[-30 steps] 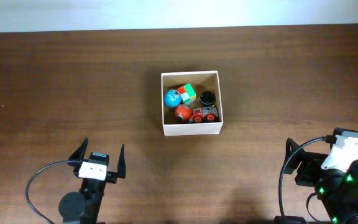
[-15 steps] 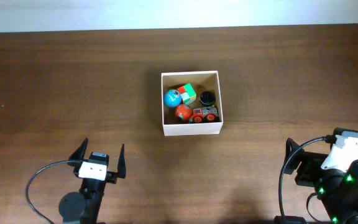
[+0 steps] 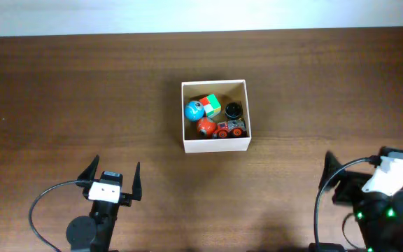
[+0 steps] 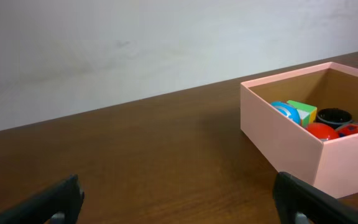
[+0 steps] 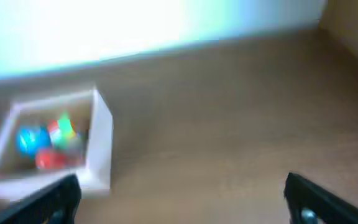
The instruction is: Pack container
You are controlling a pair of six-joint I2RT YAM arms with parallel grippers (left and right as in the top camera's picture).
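The container (image 3: 215,145) is a square white-walled box with a tan inside, at the table's middle. In it lie a blue ball (image 3: 194,109), a green and red cube (image 3: 213,105), a black round toy (image 3: 233,109), an orange-red ball (image 3: 206,127) and a red toy car (image 3: 230,129). My left gripper (image 3: 113,169) is open and empty at the near left, well short of the box. My right gripper (image 3: 353,163) is open and empty at the near right. The container shows at the right of the left wrist view (image 4: 284,146) and, blurred, at the left of the right wrist view (image 5: 101,143).
The dark brown wooden table (image 3: 61,91) spreads around the box. A pale wall (image 4: 135,43) rises behind its far edge. Black cables loop beside both arm bases at the near edge.
My right gripper is moving but has barely shifted so far, and its wrist view is blurred. The left arm and the container have not moved.
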